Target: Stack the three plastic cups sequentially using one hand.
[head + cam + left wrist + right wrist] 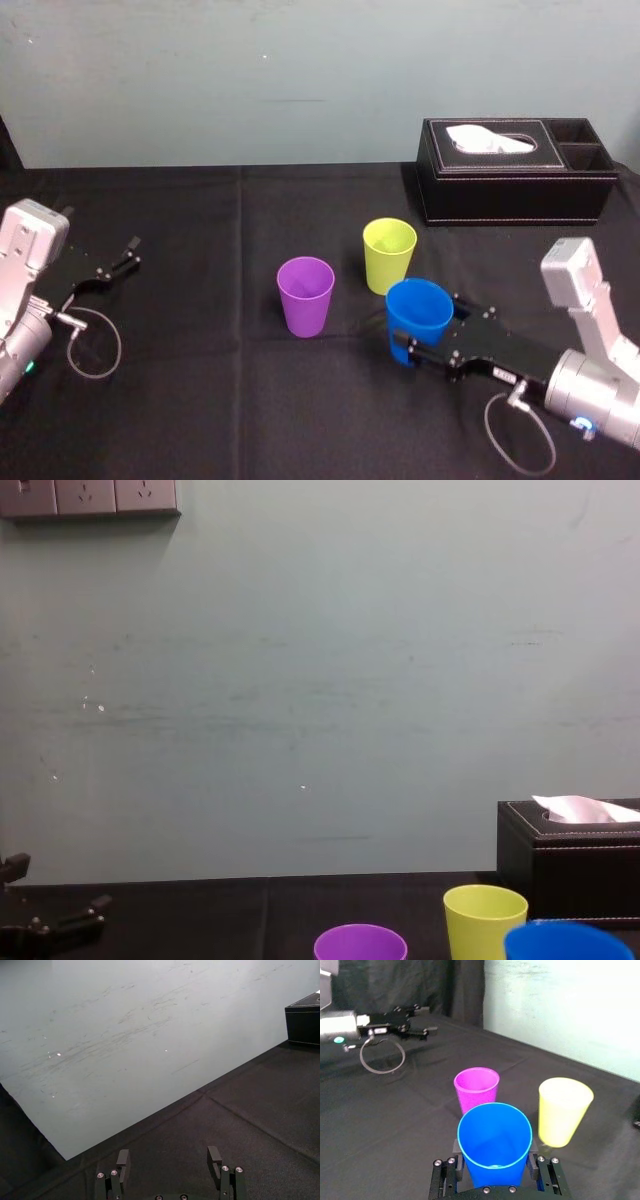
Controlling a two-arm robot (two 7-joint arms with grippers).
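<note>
Gripping blue cup sides: right end effector.

Head looks down, chest across, sharing purple cup.

Three plain tapered plastic cups, mouths up, none nested; your right gripper grips the blue cup.
Your gripper's fingers press the blue cup's wall about mid-height, one on each side, at the near right of the group. The yellow-green cup stands upright just behind the blue one, close but apart. The purple cup stands upright to the left of both, apart from them. You cannot tell whether the blue cup's base rests on the cloth.
</note>
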